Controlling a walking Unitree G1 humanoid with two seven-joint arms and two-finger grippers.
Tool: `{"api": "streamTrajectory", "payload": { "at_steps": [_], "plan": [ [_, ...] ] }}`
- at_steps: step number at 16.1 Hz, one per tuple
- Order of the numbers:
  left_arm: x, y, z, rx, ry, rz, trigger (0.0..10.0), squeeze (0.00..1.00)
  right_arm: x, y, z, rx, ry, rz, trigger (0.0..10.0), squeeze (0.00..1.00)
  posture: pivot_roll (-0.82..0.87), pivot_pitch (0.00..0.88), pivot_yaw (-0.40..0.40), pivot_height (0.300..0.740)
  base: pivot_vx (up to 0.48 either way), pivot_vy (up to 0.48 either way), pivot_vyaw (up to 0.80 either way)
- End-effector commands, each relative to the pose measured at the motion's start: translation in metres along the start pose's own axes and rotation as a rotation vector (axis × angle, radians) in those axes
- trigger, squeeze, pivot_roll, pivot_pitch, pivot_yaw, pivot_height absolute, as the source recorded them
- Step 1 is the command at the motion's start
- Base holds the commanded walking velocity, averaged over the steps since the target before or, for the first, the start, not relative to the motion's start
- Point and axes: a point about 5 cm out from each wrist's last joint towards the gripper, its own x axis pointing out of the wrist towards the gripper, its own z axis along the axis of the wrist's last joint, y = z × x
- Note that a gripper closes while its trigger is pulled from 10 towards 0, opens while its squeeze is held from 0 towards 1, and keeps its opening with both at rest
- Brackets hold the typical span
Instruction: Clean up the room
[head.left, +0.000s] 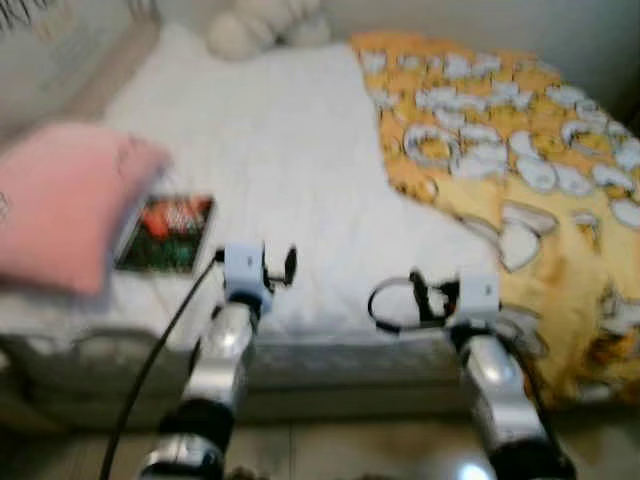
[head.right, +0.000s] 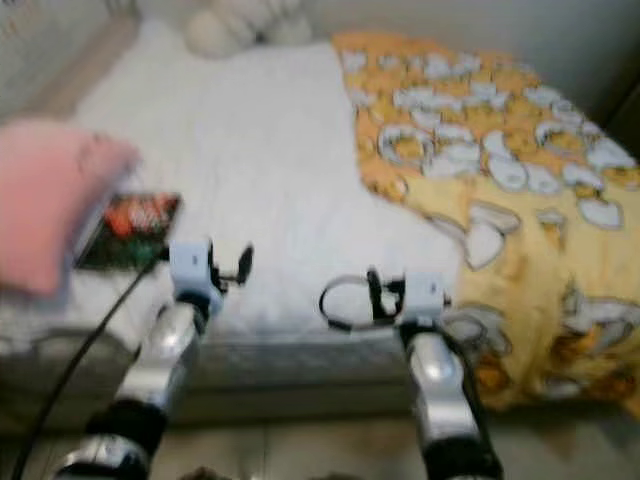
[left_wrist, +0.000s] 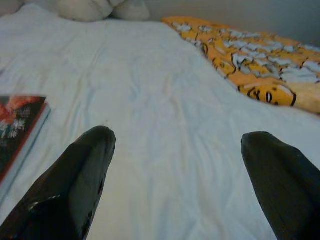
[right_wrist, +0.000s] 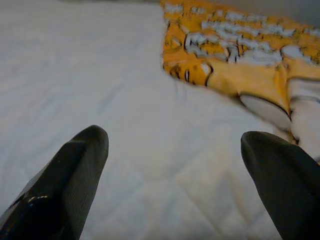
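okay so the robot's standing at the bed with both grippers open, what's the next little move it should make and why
Probably move right, toward the yellow blanket. The book lies loose on the white sheet by the pink pillow, on the robot's left and nearest the left arm. Both grippers are open and hold nothing; the right gripper faces the yellow blanket.

No words, numbers or brand marks can be read anywhere. The book (head.left: 166, 233) lying on the left side of the bed (head.left: 290, 170), just beside the pink pillow (head.left: 62, 200), has a dark cover with red and green patches that may carry a title, but the blur leaves it illegible; in the left wrist view its cover (left_wrist: 17, 125) shows pale marks too smeared to make out. The yellow blanket (head.left: 520, 170) on the right bears only a repeated white and black pattern, no lettering.
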Motion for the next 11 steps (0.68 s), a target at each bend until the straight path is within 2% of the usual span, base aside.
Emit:
{"api": "streamTrajectory", "payload": {
  "at_steps": [1,3,4,6,11],
  "plan": [
    [0.004,-0.002,0.005,0.012,-0.013,-0.008,10.0,1.0,0.004,0.001,0.007,-0.006,-0.028,0.005,10.0,1.0,0.03,0.0,-0.037,0.74,0.0,-0.454,0.0],
    [0.006,-0.002,0.004,0.032,0.002,-0.025,10.0,1.0,0.007,0.003,0.007,-0.029,-0.019,0.016,10.0,1.0,0.03,0.0,-0.039,0.74,0.0,-0.448,0.0],
    [0.008,0.0,0.002,0.028,0.021,-0.01,10.0,0.0,0.008,0.007,0.004,-0.017,0.004,0.044,10.0,0.0,0.03,0.0,-0.038,0.74,0.0,0.0,-0.59],
    [0.009,0.001,0.0,0.038,0.037,-0.007,10.0,0.0,0.008,0.008,0.004,-0.036,0.003,0.065,10.0,0.0,0.03,0.0,-0.042,0.74,0.0,0.0,-0.59],
    [0.002,0.007,-0.021,0.059,0.128,0.011,10.0,0.0,0.005,0.006,0.002,-0.015,-0.011,0.071,10.0,0.0,0.02,0.0,-0.042,0.74,0.0,0.0,-0.6]
  ]
}}
